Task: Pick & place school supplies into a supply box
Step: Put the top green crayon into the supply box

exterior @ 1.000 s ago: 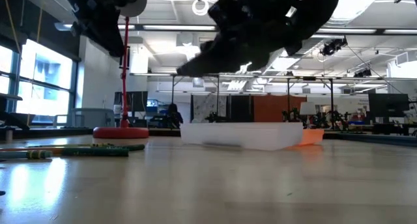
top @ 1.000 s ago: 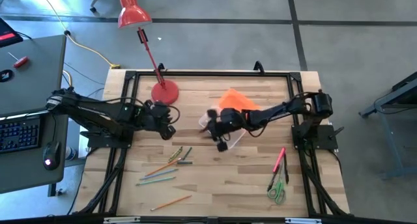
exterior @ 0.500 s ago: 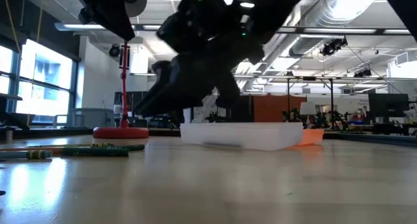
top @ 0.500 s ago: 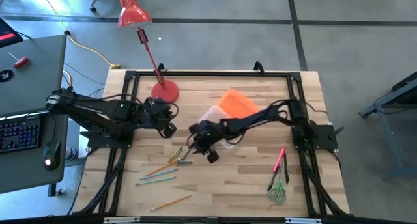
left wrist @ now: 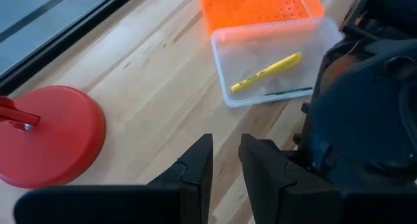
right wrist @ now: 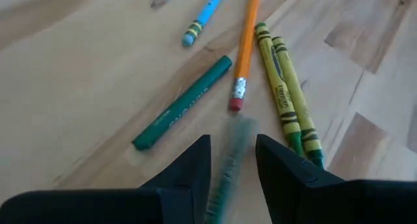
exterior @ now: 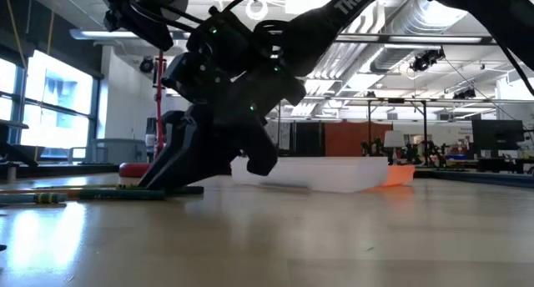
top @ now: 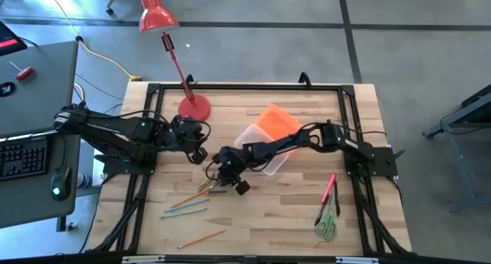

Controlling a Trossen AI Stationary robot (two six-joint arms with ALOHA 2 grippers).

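Our right gripper [right wrist: 231, 160] is down at the desk [top: 291, 210], fingers slightly parted astride a green pen [right wrist: 229, 165] among the scattered pencils [top: 201, 195]. Our left gripper [left wrist: 225, 164] waits part open near the supply box [left wrist: 273, 64], which holds a yellow pen [left wrist: 266, 71].

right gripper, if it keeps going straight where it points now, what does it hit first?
Likely the blurred green stick lying between the right gripper's open fingers, a crayon or marker by the look of it. Straight beyond it is the orange pencil's eraser end. Depth is unclear, so the table may come first.
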